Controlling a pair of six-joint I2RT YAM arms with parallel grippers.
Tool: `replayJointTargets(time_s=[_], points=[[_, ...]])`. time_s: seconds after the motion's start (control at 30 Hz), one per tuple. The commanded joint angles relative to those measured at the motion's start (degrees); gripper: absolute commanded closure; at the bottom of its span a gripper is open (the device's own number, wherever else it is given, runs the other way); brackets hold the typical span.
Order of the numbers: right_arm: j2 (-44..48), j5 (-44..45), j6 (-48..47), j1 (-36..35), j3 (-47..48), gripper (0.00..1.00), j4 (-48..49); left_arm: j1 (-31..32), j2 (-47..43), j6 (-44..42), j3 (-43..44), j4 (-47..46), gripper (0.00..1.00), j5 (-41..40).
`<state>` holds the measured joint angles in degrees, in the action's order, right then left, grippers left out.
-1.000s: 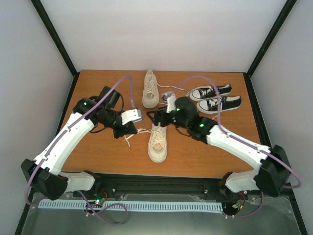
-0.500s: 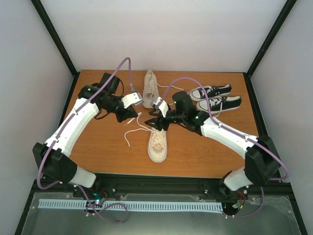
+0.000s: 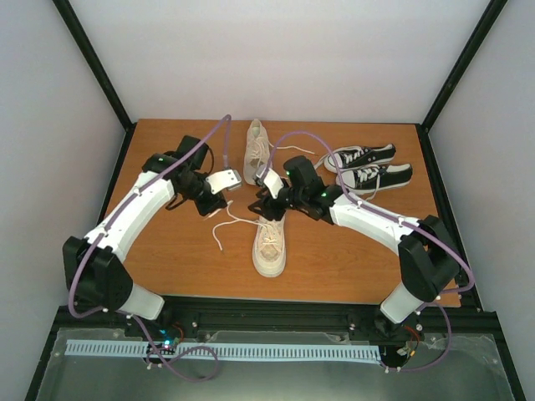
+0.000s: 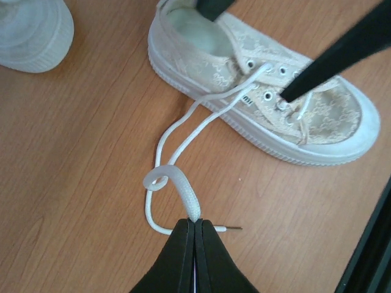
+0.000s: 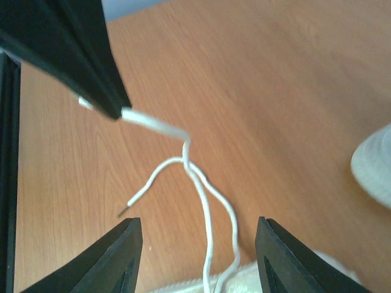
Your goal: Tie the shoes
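The near cream shoe [image 3: 269,248] lies mid-table with its toe toward the arms; its mate [image 3: 257,152] lies farther back. My left gripper [image 3: 222,205] [image 4: 194,221] is shut on one white lace [image 4: 178,185], holding it just left of that shoe [image 4: 263,104] and above the wood. My right gripper [image 3: 266,206] [image 5: 198,241] stands open over the shoe's lace end. Two lace strands [image 5: 208,201] run up between its fingers [image 5: 125,247] without touching either, toward the left gripper's fingers [image 5: 67,49]. The lace's free tip [image 4: 229,228] rests on the table.
A pair of small black sneakers [image 3: 368,167] sits at the back right. The far cream shoe's toe shows in both wrist views [image 4: 30,30] [image 5: 376,171]. A black frame rail [image 4: 372,244] borders the wooden table [image 3: 167,251].
My left gripper has carried the lace back, away from the table's front. My right arm has turned and come lower over the near shoe, and its jaws have narrowed around the strands.
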<state>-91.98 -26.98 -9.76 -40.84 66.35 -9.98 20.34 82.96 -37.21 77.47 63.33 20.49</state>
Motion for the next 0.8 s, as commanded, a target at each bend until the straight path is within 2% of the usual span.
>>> replayJointTargets(time_s=[0.0, 0.3, 0.47, 0.57, 0.7, 0.77], points=[[1.55, 1.93, 2.97, 0.23, -4.23, 0.48, 1.89, -0.39, 2.81, -0.92, -0.09, -5.36, 0.99, -1.77], [1.32, 9.25, 8.96, 0.26, -5.88, 0.53, -2.25, -0.34, 19.14, -2.20, 5.22, -11.34, 0.99, -7.89], [0.77, 8.28, 11.40, 0.19, -6.97, 0.58, -2.33, -0.22, 26.90, 2.32, 13.04, -14.35, 0.96, -9.87], [-0.08, 6.32, 11.92, -0.06, -7.30, 0.61, -2.38, -0.06, 29.94, 5.07, 17.09, -15.75, 0.85, -11.21], [-0.47, 5.62, 11.47, -1.17, -7.52, 0.62, -4.17, 0.05, 32.46, 8.56, 19.53, -16.77, 0.44, -16.73], [-0.40, 5.98, 11.35, -1.60, -7.86, 0.62, -5.07, -0.03, 32.00, 9.97, 18.98, -16.28, 0.29, -19.45]])
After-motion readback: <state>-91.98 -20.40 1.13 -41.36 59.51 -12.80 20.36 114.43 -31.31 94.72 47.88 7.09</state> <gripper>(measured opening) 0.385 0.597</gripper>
